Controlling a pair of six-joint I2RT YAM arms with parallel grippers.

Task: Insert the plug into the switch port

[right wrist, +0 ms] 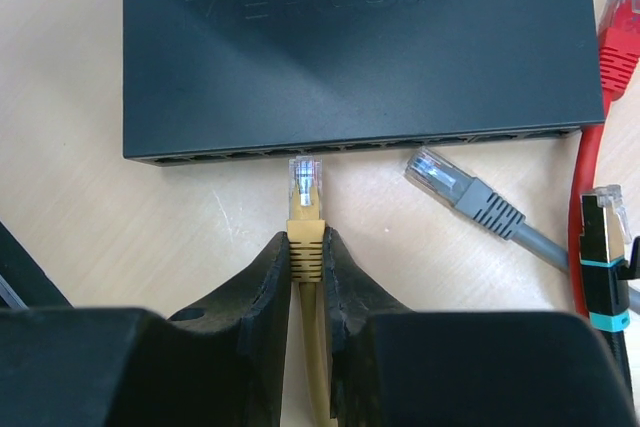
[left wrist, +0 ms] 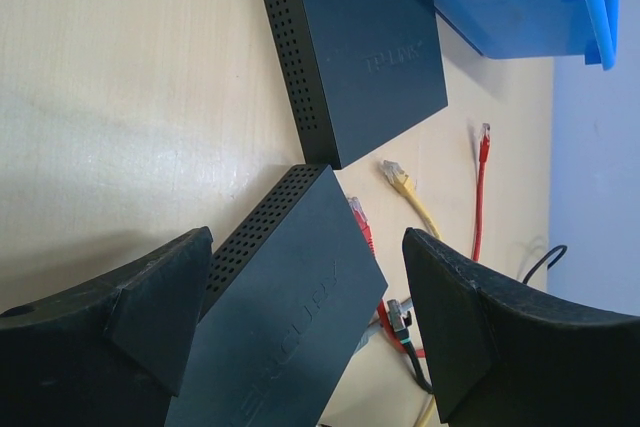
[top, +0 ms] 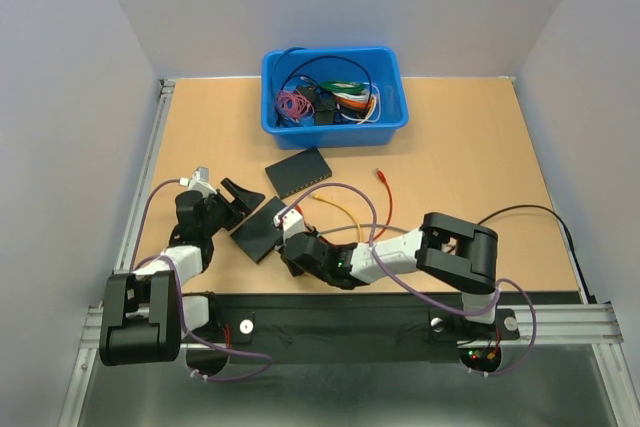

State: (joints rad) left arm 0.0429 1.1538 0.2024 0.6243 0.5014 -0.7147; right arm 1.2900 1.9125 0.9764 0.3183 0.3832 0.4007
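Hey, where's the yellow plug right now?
In the right wrist view, the yellow plug is pinched by the right fingers, its tip right at the port row on the black switch; a grey plug lies to its right.

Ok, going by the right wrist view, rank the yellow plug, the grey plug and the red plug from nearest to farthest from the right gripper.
1. yellow plug: clamped in the right gripper, pointing at the switch ports.
2. grey plug: lying loose just to the right.
3. red plug: far right, beside the switch's corner.
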